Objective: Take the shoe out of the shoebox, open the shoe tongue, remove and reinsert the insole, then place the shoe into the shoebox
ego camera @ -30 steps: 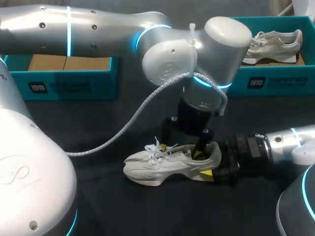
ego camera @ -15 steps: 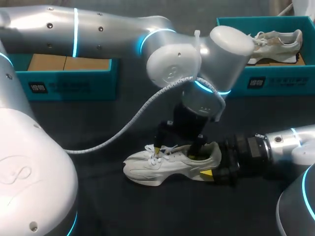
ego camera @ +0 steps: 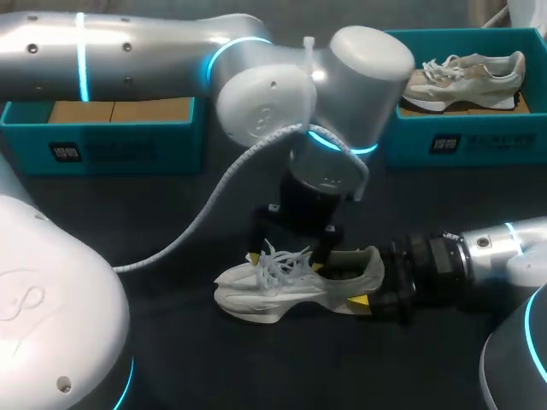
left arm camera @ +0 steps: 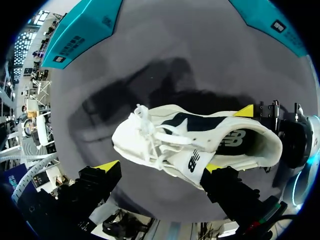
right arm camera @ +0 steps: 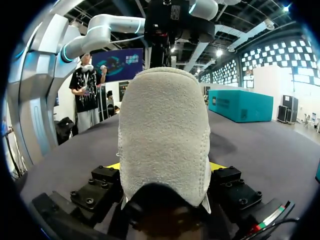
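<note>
A white laced shoe [ego camera: 282,289] lies on its sole on the dark table, toe to the left. My right gripper [ego camera: 367,284] is shut on its heel [right arm camera: 165,130] from both sides. One of its yellow fingertips [left arm camera: 245,111] shows beside the heel in the left wrist view. My left gripper [ego camera: 285,261] hangs open just above the laces [left arm camera: 150,140], one finger toward the toe and one toward the opening, and holds nothing. The dark insole lies inside the shoe's opening. The teal shoebox [ego camera: 427,141] stands at the back right.
A second pale shoe [ego camera: 466,75] lies in the back right shoebox. Another teal box [ego camera: 111,145], with a brown cardboard floor, stands at the back left. My left arm's grey cable [ego camera: 214,209] loops down over the table left of the shoe.
My left gripper has moved left along the shoe, from over its opening to over the laces. The right gripper and the shoe have stayed put.
</note>
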### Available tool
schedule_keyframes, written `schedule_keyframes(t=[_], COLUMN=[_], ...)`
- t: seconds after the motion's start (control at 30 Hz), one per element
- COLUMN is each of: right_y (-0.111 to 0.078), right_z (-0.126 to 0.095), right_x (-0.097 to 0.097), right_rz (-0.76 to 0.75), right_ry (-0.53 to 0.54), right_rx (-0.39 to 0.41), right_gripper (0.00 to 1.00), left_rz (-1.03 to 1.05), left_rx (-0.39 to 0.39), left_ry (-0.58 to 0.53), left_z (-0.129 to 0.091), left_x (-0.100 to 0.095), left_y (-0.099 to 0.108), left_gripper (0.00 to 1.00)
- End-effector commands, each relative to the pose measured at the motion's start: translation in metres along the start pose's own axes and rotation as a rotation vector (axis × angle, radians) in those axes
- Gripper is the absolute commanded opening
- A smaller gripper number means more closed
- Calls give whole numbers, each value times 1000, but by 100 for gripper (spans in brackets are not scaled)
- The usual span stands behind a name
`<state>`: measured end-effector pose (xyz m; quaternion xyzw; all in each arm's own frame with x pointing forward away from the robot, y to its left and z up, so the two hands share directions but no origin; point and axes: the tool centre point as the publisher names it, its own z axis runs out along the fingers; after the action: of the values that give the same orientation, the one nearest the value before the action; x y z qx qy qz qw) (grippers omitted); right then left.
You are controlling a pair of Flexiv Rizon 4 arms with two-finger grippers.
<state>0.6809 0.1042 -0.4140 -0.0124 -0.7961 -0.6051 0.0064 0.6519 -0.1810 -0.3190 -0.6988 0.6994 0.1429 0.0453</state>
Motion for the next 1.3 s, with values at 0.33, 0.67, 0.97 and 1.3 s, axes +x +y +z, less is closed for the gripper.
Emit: schedule_keyframes(t=[0.33,0.67,0.97,1.3], right_y=[0,0,0,0], right_z=[1,1,1,1], right_x=[0,0,0,0], right_rz=[1,1,1,1], right_ry=[-1,-1,-1,-1], right_rx=[3,3,3,3], right_gripper=[0,0,0,0], left_rz=[56,97,99,126], left_rx=[-44,-75,-85,-65], left_ry=[159,151,137,195], left_z=[3,0,1,3], left_x=[-1,23,21,20], left_y=[-5,-7,-7,-7], left_gripper=[100,72,27,0])
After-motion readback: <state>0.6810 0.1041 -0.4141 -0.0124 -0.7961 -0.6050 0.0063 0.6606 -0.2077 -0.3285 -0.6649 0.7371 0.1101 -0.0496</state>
